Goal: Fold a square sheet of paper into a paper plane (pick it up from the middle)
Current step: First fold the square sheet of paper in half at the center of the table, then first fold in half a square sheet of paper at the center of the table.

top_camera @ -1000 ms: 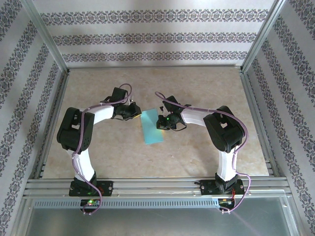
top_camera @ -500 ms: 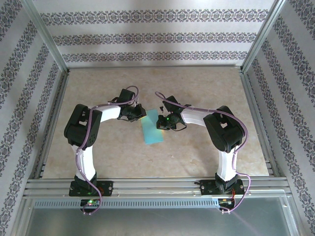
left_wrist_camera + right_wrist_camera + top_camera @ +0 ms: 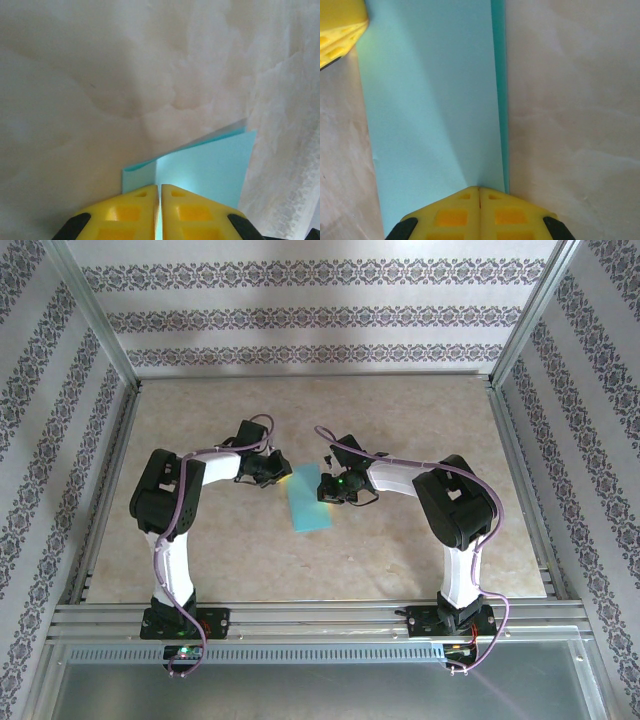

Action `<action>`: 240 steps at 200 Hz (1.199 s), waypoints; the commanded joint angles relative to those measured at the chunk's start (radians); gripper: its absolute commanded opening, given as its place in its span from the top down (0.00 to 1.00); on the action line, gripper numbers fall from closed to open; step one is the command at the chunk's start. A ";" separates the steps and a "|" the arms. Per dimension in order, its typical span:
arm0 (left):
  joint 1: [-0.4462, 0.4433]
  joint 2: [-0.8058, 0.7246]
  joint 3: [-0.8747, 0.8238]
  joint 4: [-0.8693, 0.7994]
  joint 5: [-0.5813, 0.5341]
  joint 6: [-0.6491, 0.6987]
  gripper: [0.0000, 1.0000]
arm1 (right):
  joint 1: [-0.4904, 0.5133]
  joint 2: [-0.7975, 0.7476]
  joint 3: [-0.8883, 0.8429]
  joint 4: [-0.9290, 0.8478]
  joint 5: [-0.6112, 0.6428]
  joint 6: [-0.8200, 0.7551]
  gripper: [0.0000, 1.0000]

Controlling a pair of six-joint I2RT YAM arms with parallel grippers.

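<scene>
Overhead, the paper [image 3: 310,502], a light-blue sheet folded into a long rectangle and no dart yet, lies flat mid-table [image 3: 430,420]. The left claw [image 3: 277,473] meets its 10 o'clock corner, and the right claw [image 3: 327,488] sits on its 2 o'clock edge.

From the left wrist, the left claw [image 3: 159,188] has its yellow fingers nearly together at 6 o'clock on the paper's [image 3: 210,170] near edge. Whether a layer is nipped between them I cannot tell.

From the right wrist, the right claw [image 3: 479,190] is closed tight at 6 o'clock on the paper [image 3: 430,100], beside the doubled edge. A finger [image 3: 337,30] of the left claw shows at 10 o'clock.

The sheet looks featherlight and limp, and likely to crumple or skid on the smooth top. It is best pinned with one tip and taken lightly at the middle, along a fold where the layers stiffen it.
</scene>
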 commanded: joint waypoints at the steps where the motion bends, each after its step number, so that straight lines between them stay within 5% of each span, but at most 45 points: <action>1: 0.085 0.038 0.018 -0.033 -0.146 0.005 0.88 | -0.024 0.181 -0.111 -0.251 0.294 -0.016 0.95; 75: 0.095 -0.064 0.068 -0.080 -0.059 0.059 0.87 | -0.026 0.160 -0.084 -0.268 0.303 -0.077 0.95; 151: -0.049 -0.125 -0.063 -0.025 0.079 0.032 0.88 | -0.038 0.076 0.014 -0.263 0.109 -0.331 0.92; 211: -0.052 -0.118 -0.137 0.001 0.040 0.023 0.89 | -0.056 -0.061 0.085 -0.212 -0.117 -0.287 0.87; 240: -0.051 -0.106 -0.140 0.029 0.051 0.009 0.89 | -0.023 -0.116 0.085 -0.186 -0.119 -0.209 0.87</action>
